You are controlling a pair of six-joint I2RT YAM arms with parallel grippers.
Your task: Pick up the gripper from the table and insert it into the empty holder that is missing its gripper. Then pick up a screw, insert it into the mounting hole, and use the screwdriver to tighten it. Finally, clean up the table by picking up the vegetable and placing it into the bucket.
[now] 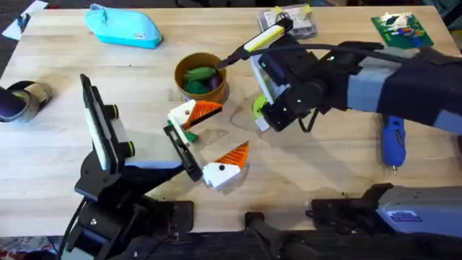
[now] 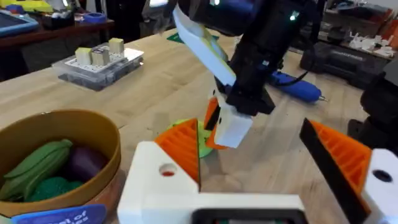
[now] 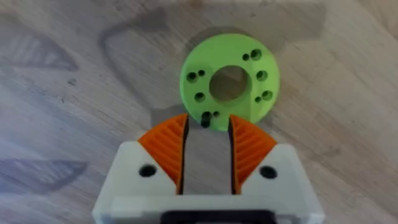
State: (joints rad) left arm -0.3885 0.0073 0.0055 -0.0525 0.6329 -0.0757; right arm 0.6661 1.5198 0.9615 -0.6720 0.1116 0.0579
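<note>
Two alike wedge fingers, white with orange ribbed tips (image 1: 193, 112) (image 1: 229, 165), sit on the black rail of my left gripper (image 1: 227, 130), which is open wide beside the bucket (image 1: 216, 63). Green and purple vegetables (image 1: 196, 74) lie inside the bucket (image 2: 102, 134). My right gripper (image 3: 208, 122) hovers low over a lime green disc (image 3: 249, 81), its pads a narrow gap apart at the disc's rim. A small dark spot lies between them; I cannot tell whether it is a screw. The blue screwdriver (image 1: 393, 141) lies at the right.
A turquoise pouch (image 1: 123, 26) lies at the back left, a clear parts box (image 1: 292, 22) and a green circuit board (image 1: 401, 29) at the back right. A tape roll (image 1: 22, 101) sits at the left edge.
</note>
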